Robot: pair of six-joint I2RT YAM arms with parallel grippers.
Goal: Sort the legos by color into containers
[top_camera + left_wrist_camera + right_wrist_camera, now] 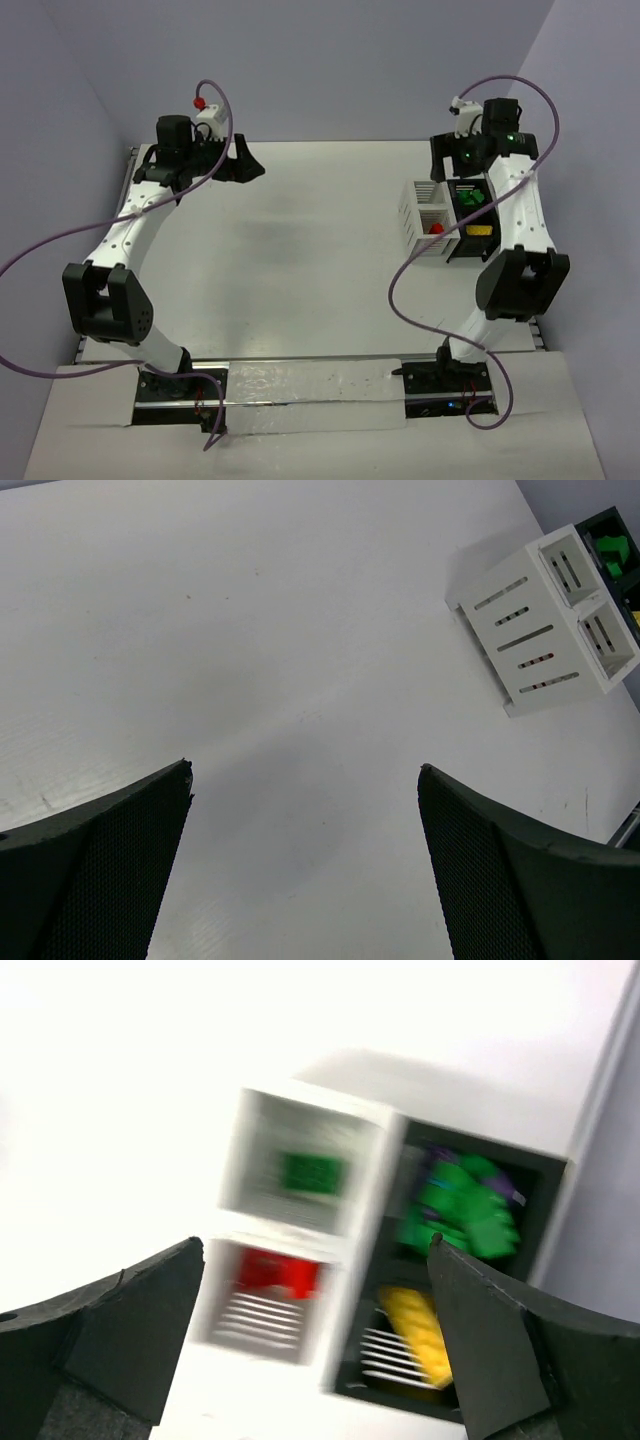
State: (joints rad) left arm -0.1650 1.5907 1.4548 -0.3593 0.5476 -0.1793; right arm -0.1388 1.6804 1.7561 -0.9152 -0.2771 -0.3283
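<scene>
Since no loose brick shows on the white table (300, 260) in any view, the sorting looks close to done, and the step in hand seems to be the drop-off at the containers. The white slatted box (424, 213) and the black tray (455, 245) sit touching, side by side, near the far right corner and close to the right edge. The right gripper (315, 1250) hangs just above them with its fingers wide apart and nothing between them. Its picture is blurry, but the colors can be told: a green brick (312, 1172) in one half of the white box, a red brick (275, 1272) in the other half, a pile of green bricks (465, 1215) in one half of the black tray with something purple (440, 1156) at its edge, and a yellow brick (420, 1330) in the other half. The left gripper (304, 768) is near the far left corner, well apart from the containers, spread wide too and holding nothing. Green seems to sit in two places, and purple may share a space with green, so the next move may be to fix that. The right gripper would have to go straight down into one small space, pinch one tiny brick without bumping the thin walls, and lift it out
</scene>
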